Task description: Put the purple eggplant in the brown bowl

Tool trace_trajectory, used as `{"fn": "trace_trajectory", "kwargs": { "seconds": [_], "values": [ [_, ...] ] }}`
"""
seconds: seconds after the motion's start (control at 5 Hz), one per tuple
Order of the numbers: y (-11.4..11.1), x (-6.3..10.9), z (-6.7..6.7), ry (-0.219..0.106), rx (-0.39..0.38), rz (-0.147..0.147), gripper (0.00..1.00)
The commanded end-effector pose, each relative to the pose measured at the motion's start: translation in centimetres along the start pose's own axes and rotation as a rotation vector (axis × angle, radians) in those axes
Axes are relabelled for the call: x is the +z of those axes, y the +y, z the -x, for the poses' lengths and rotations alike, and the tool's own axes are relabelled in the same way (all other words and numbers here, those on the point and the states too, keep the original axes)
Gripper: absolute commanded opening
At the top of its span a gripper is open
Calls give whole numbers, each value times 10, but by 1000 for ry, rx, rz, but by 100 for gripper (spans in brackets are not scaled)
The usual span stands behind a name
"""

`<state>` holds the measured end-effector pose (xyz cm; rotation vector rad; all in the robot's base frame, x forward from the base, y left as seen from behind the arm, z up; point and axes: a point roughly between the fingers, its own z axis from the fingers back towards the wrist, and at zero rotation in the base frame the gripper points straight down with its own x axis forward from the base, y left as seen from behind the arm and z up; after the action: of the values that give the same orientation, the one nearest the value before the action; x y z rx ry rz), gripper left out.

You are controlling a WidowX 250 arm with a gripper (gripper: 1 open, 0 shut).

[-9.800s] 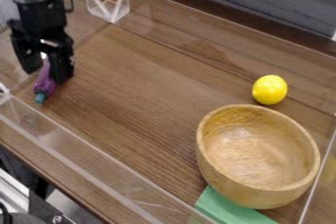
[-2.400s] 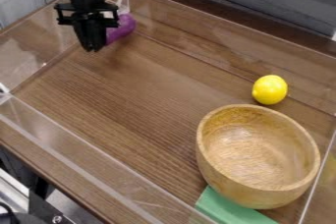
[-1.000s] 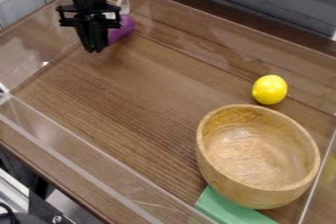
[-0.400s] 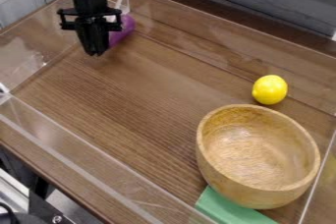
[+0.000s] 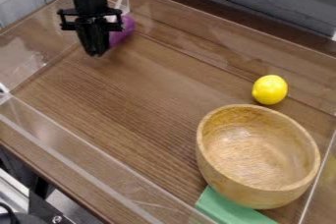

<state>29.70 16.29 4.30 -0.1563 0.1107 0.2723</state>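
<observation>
The purple eggplant (image 5: 122, 28) is at the back left, its left part hidden behind my gripper. My gripper (image 5: 94, 50) points down at the table, fingers closed. Whether the fingers touch the eggplant I cannot tell. The brown bowl (image 5: 210, 130), large and wooden, stands upright at the front right with nothing in it, far from the gripper.
A round yellow ball (image 5: 269, 89) rests on the table behind the bowl. A flat green object (image 5: 221, 208) sticks out from under the bowl's front edge. Clear plastic walls (image 5: 79, 154) border the table, and a clear stand (image 5: 110, 2) is at the back left.
Nothing has visibly moved over the last second. Compared with the oldest frame, the gripper and the eggplant have gone from the front left to the back left, and the gripper has shut.
</observation>
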Motion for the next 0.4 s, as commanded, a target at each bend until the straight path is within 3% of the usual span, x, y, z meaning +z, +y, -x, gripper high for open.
{"fn": "trace_trajectory", "kwargs": {
  "seconds": [0.0, 0.2],
  "values": [
    [-5, 25, -8, -69, -19, -16, 0],
    [-13, 36, -2, -64, -34, -12, 0]
  ]
}}
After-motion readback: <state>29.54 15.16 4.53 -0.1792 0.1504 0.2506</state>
